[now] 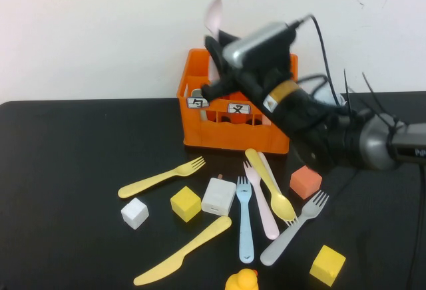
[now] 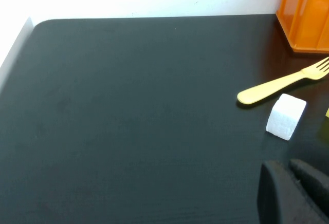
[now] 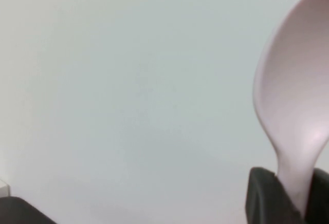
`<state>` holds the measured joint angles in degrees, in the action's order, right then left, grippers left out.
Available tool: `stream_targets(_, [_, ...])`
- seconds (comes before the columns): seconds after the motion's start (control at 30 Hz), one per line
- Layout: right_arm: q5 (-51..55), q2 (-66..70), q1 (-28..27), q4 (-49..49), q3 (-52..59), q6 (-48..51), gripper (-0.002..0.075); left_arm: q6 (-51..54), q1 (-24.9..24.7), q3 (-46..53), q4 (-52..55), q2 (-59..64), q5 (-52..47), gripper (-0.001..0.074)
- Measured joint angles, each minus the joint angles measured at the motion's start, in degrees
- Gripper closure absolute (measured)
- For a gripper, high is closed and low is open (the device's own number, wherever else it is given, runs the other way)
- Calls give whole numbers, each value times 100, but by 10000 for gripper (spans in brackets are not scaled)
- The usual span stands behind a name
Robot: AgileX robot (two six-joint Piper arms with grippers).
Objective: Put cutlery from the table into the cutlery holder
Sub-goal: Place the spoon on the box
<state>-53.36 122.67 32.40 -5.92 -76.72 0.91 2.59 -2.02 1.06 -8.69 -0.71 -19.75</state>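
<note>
A pale pink spoon (image 3: 293, 106) stands bowl-up against a plain white wall (image 3: 128, 80), its neck pinched between the two dark fingers (image 3: 262, 196) of the right gripper (image 3: 297, 196). The bowl rises clear above the fingertips, hollow side facing the camera. A dark shape (image 3: 18, 211) sits low in the far corner, too little showing to identify.

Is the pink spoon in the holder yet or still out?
Out: the right tool grips the pink spoon, bowl up, above the cutlery holder. Left tool idle by the table edge.
</note>
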Motion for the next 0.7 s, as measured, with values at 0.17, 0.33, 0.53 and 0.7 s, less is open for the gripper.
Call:
stream_targets(0.17, [616, 43, 47, -234, -620, -10, 599, 0, 0, 0, 0, 0, 0, 736])
stream_targets(0.33, [707, 444, 47, -269, -868, -162, 599, 0, 0, 0, 0, 0, 0, 736])
stream_targets(0.53, [707, 832, 47, -269, -878, -278, 599, 0, 0, 0, 0, 0, 0, 736])
stream_targets(0.7, [707, 901, 47, -269, -878, -414, 519, 0, 0, 0, 0, 0, 0, 736])
